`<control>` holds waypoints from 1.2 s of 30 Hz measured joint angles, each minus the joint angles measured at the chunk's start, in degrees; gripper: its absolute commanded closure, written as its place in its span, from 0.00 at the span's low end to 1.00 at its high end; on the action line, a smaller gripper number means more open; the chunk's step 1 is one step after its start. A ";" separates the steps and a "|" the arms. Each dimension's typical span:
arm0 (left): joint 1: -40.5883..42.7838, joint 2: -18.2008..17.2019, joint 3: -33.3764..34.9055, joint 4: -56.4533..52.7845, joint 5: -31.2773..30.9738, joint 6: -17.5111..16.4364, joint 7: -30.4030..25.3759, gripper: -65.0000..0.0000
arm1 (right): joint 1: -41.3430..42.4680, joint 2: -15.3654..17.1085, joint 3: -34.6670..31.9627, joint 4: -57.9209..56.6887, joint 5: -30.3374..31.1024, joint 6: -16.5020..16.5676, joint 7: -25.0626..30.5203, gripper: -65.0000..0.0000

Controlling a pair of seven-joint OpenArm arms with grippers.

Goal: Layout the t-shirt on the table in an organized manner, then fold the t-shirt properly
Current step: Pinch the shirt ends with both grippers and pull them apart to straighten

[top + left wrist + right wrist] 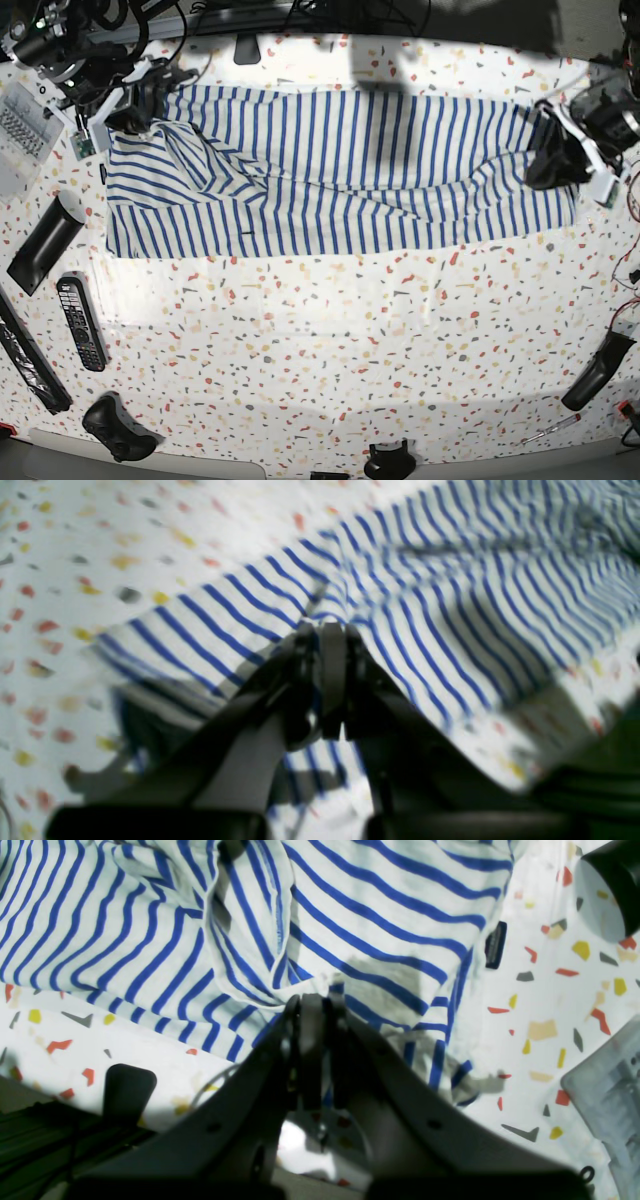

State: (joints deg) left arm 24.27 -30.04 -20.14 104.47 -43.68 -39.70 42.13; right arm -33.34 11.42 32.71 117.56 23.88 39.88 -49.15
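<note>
- The t-shirt [340, 170] lay across the far half of the table [330, 340], its long axis running side to side in the base view, roughly rectangular, with wrinkles bunched toward that view's left end.
- My right gripper [314, 1005] sat at the shirt's far corner on the base view's left; its jaws were pressed together, pinching a fold of striped cloth.
- My left gripper [330, 632] sat at the opposite end, on the base view's right; its jaws were likewise closed on the shirt's edge, cloth lifted slightly over the tips.
- So I had one arm on each short end, with the whole shirt stretched between them. Neither arm was nearer; each owned its own end.
- A small black object [495, 945] showed just beside the right gripper.
- My read: the next move turned on that side-to-side axis. Pulling the ends apart should flatten the bunched part; any fold would travel toward the near edge.
- Risk: an uneven pull could skew the shirt.
</note>
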 measured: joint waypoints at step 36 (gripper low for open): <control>2.64 -0.46 -0.07 -16.31 22.99 -0.44 -25.49 1.00 | 6.88 0.13 -0.02 -6.03 -16.20 -11.23 0.28 1.00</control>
State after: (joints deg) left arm 26.92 -30.50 -20.21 88.16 -20.69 -40.14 16.64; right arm -26.46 11.55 32.69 111.53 7.68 28.64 -48.86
